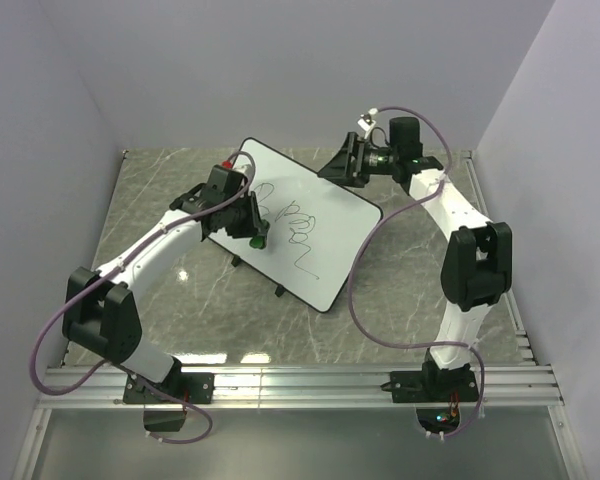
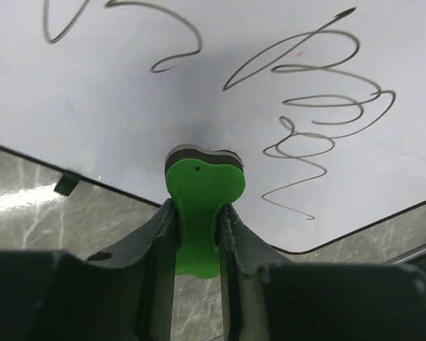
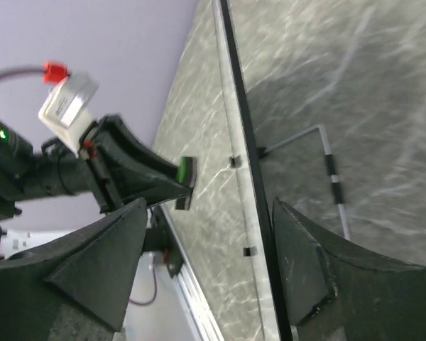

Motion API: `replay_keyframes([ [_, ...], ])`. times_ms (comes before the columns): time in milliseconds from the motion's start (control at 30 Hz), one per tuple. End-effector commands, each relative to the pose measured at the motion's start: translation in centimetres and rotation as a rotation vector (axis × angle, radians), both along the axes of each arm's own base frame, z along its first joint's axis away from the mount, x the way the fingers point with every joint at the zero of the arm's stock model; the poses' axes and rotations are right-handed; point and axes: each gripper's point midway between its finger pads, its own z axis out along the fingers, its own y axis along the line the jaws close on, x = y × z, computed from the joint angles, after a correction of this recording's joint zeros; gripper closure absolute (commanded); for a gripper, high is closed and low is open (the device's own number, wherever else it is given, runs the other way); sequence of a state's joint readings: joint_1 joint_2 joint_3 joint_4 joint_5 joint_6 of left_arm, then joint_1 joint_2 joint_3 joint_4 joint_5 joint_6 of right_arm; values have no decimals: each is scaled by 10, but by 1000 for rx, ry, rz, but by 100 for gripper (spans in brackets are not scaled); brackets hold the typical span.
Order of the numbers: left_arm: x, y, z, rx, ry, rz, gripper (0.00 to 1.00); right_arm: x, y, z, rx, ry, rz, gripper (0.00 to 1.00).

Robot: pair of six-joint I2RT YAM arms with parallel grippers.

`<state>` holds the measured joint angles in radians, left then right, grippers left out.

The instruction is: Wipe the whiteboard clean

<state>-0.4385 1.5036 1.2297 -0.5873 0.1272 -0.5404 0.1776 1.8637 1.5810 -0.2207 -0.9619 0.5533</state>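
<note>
Left gripper (image 2: 198, 211) is pinching a green bone-shaped eraser (image 2: 202, 181) at the flat white whiteboard (image 2: 128, 106). Right gripper (image 3: 209, 234) is hanging spread around its rim; wiping could shove the whiteboard.

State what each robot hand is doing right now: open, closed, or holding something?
Left hand: closed on the green eraser.
Right hand: open, with the whiteboard rim running between its fingers.

whiteboard (image 2: 128, 92) top cropped, eraser (image 2: 199, 195) sides hidden
</note>
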Motion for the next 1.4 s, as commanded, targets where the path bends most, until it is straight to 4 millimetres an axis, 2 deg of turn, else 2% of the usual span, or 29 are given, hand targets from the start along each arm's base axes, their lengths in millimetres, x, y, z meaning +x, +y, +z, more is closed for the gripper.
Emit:
replay_keyframes([
  [0, 16, -24, 27, -75, -74, -34, 100, -11, 22, 18, 3, -53, 82, 23],
  [100, 21, -43, 32, -93, -88, -69, 100, -14, 29, 10, -18, -36, 101, 27],
  [133, 24, -50, 39, -100, -105, -79, 100, -16, 31, 8, -26, -29, 102, 30],
  [167, 25, -56, 37, -99, -100, -88, 100, -16, 33, 4, -35, -30, 109, 32],
  [233, 25, -75, 46, -121, -130, -124, 100, -19, 34, -1, -52, -20, 114, 39],
  [367, 19, -113, 49, -169, -167, -190, 100, -22, 32, -10, -72, -1, 117, 54],
  [400, 10, -126, 47, -179, -166, -225, 100, -24, 32, -13, -77, 5, 119, 65],
  [467, 6, -143, 49, -210, -195, -254, 100, -26, 30, -20, -88, 18, 120, 77],
  [500, -2, -153, 47, -217, -196, -279, 100, -27, 29, -24, -97, 29, 120, 93],
  [533, -7, -158, 42, -219, -195, -290, 100, -29, 30, -27, -106, 29, 124, 99],
  [600, -15, -172, 41, -237, -219, -311, 100, -32, 29, -35, -126, 46, 121, 100],
  [667, -13, -174, 32, -227, -230, -287, 100, -36, 30, -38, -136, 49, 127, 100],
  [833, 3, -151, 3, -121, -244, -193, 100, -43, 31, -38, -152, 52, 131, 100],
  [933, 15, -128, -15, -95, -227, -146, 100, -45, 29, -33, -156, 48, 129, 100],
  [967, 27, -111, -20, -90, -223, -105, 100, -46, 29, -33, -158, 48, 128, 100],
  [1000, 31, -100, -30, -87, -212, -84, 100, -48, 29, -33, -157, 50, 131, 100],
  [1167, 73, -32, -51, -44, -198, 57, 100, -54, 29, -34, -158, 56, 141, 100],
  [1300, 104, -8, -63, -36, -183, 111, 100, -59, 29, -41, -162, 77, 150, 100],
  [1333, 110, -3, -63, -41, -182, 124, 100, -59, 29, -41, -161, 80, 150, 100],
  [1367, 119, -5, -55, -53, -200, 124, 100, -59, 30, -42, -162, 80, 152, 100],
])
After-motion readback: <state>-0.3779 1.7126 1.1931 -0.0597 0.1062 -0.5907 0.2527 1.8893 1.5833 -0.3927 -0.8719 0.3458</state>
